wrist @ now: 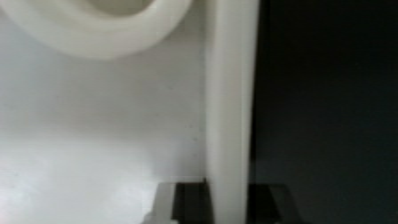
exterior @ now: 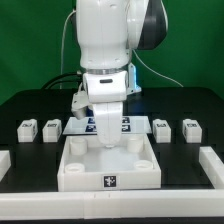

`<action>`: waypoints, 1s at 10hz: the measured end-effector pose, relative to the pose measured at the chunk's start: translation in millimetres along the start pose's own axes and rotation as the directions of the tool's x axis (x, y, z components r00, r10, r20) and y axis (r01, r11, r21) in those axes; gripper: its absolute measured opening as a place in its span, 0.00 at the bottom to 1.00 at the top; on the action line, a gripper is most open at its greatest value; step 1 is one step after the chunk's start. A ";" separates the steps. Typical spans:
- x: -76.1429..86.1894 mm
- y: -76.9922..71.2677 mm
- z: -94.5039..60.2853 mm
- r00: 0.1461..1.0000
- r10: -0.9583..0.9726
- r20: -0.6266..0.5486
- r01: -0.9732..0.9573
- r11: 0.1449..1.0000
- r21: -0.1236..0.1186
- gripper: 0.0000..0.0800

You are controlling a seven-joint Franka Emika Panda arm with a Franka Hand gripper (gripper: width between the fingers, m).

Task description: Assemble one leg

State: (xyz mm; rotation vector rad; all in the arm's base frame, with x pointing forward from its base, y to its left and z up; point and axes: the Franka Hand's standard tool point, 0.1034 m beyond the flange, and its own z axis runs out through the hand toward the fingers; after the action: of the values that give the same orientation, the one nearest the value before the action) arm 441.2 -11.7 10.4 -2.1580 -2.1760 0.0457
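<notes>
The large white square tray-like part [exterior: 110,165] lies at the front middle of the table. My gripper [exterior: 107,141] reaches down onto its back wall. In the wrist view the gripper [wrist: 228,192] has its two dark fingers [wrist: 187,205] pressed against either side of the tray's thin upright wall [wrist: 228,100], shut on it. A round corner socket [wrist: 111,25] shows beside the wall. Several small white legs stand in a row. Two are at the exterior view's left [exterior: 27,127] [exterior: 52,127] and two at its right [exterior: 161,128] [exterior: 190,128], all apart from the gripper.
The marker board [exterior: 126,125] lies behind the tray, partly hidden by the arm. White rail pieces sit at the front left [exterior: 5,160] and front right [exterior: 212,166] of the black table.
</notes>
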 end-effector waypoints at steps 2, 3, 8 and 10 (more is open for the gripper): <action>29.2 16.0 -2.9 1.000 0.015 -0.010 -0.016 1.000 -0.010 0.08; 41.0 22.9 -3.9 1.000 -0.003 -0.014 0.003 1.000 -0.016 0.08; 79.4 42.9 -5.0 0.998 -0.046 -0.037 0.044 0.998 -0.043 0.08; 80.2 44.3 -1.3 0.999 -0.026 -0.041 0.024 0.999 -0.040 0.08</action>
State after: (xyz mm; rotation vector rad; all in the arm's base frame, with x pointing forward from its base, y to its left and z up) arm 484.9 68.8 11.0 -2.1314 -2.1990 -0.0436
